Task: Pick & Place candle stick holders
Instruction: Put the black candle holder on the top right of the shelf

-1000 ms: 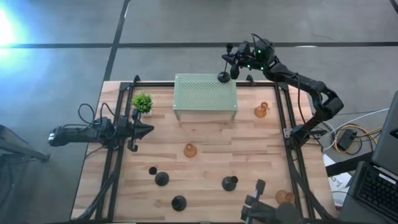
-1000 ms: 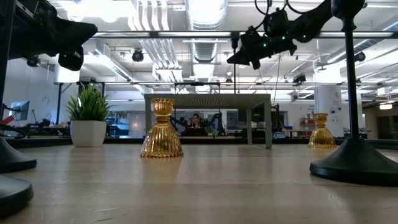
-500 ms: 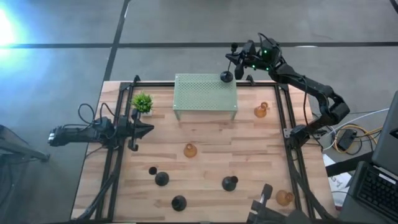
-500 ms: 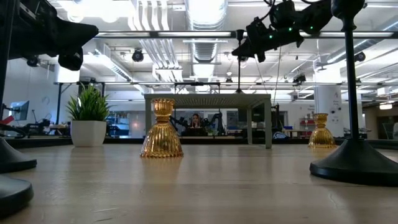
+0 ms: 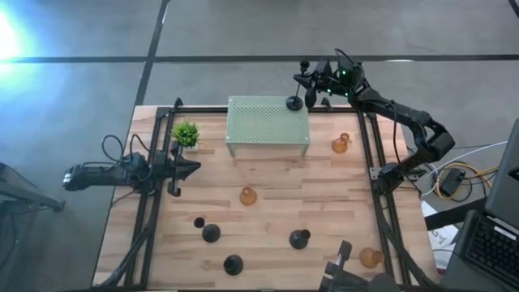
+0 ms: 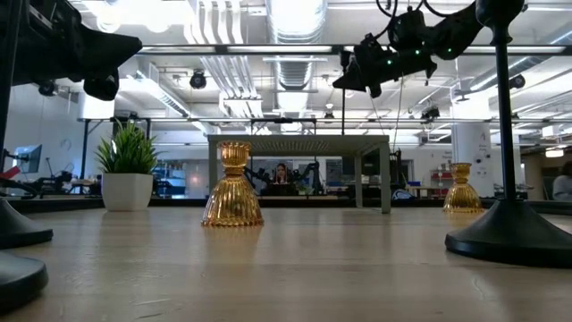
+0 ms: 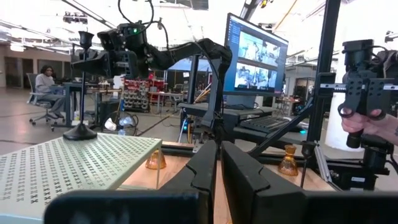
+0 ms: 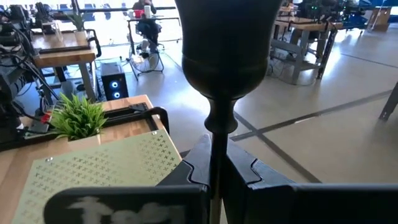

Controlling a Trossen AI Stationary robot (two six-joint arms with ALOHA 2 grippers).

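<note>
Up at the stand's (image 5: 268, 122) far right corner, the right gripper (image 5: 312, 83) is pinching a black candle holder (image 5: 293, 101) by its thin stem. Its round base is resting on the stand. The left gripper (image 5: 188, 169) is waiting closed and empty near the table's (image 5: 268, 227) left edge.

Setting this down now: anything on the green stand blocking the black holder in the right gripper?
Nothing visible does. The stand's top is bare, and the right gripper holds the black holder by its stem at the far right corner.
</note>
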